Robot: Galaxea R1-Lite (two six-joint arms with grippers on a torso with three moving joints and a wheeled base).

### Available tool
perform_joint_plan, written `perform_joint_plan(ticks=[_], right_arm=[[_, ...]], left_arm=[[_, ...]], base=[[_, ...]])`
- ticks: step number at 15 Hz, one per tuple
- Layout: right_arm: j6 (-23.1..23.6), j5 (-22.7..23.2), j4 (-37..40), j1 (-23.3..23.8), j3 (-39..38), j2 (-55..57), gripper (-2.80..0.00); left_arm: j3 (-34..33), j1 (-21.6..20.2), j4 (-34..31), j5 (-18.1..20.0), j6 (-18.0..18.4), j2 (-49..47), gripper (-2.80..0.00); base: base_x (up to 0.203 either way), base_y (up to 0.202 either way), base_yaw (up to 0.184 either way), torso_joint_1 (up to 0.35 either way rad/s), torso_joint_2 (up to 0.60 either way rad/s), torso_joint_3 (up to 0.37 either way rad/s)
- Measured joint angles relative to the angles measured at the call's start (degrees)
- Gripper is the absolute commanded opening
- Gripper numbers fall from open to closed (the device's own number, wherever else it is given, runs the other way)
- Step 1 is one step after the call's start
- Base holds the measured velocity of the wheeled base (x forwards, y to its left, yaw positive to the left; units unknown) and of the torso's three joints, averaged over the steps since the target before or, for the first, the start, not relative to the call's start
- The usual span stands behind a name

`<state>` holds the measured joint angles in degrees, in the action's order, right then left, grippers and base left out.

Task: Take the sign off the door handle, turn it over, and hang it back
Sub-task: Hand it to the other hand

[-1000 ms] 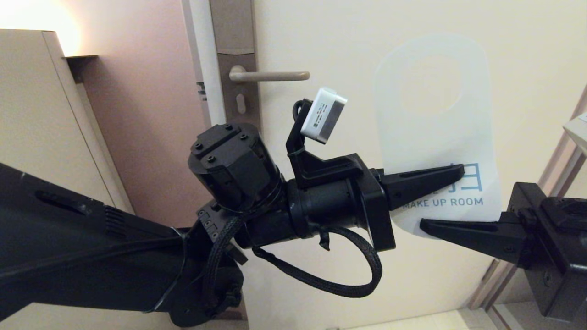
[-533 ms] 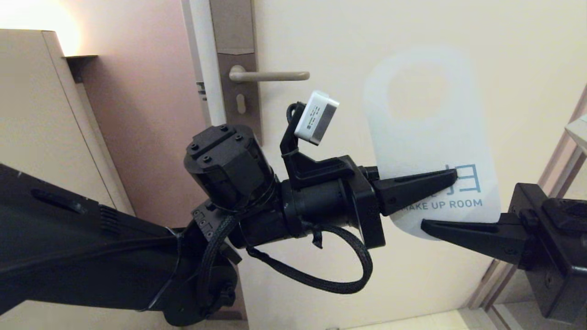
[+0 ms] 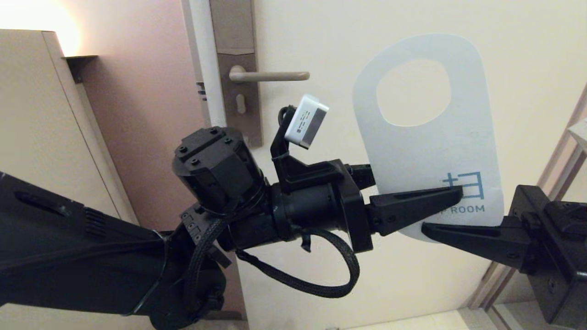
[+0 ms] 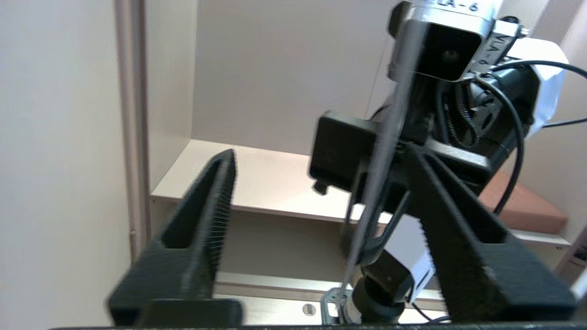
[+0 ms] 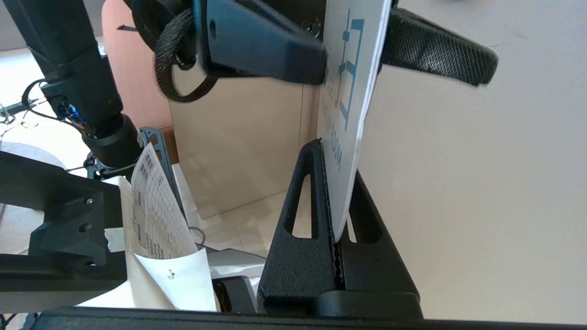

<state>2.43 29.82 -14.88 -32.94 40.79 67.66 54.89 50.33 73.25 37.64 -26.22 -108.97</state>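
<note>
The sign [image 3: 426, 146] shows its white side with teal "ROOM" lettering and stands upright before the door, off the door handle [image 3: 270, 75], which is bare up to the left. My right gripper [image 3: 429, 228] is shut on the sign's bottom edge; the right wrist view shows the card [image 5: 348, 68] pinched between its jaws [image 5: 335, 160]. My left gripper [image 3: 451, 195] is open, one finger on each side of the sign's lower part. In the left wrist view [image 4: 319, 153] the sign [image 4: 387, 151] runs edge-on through the wide gap.
The brown backplate [image 3: 236, 91] with keyhole sits on the cream door [image 3: 321, 36]. A beige cabinet [image 3: 36, 137] stands at the left, a door frame [image 3: 564, 151] at the right. A printed paper sheet [image 5: 160, 229] hangs on the robot below.
My left gripper has dropped lower on the sign and drawn slightly left. The sign's top has swung a little to the left. My right gripper has stayed in place.
</note>
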Motion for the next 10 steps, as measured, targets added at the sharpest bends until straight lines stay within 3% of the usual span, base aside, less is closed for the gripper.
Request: perform_joint_plan(ticks=[10], right_arm=[[-0.1, 0.0, 0.1, 0.0, 0.0, 0.0, -2.8]], left_arm=[[-5.6, -3.3, 0.1, -0.2, 0.3, 1.8, 0.0]], base=[[0.0, 0.0, 0.0, 0.0, 0.0, 0.0]])
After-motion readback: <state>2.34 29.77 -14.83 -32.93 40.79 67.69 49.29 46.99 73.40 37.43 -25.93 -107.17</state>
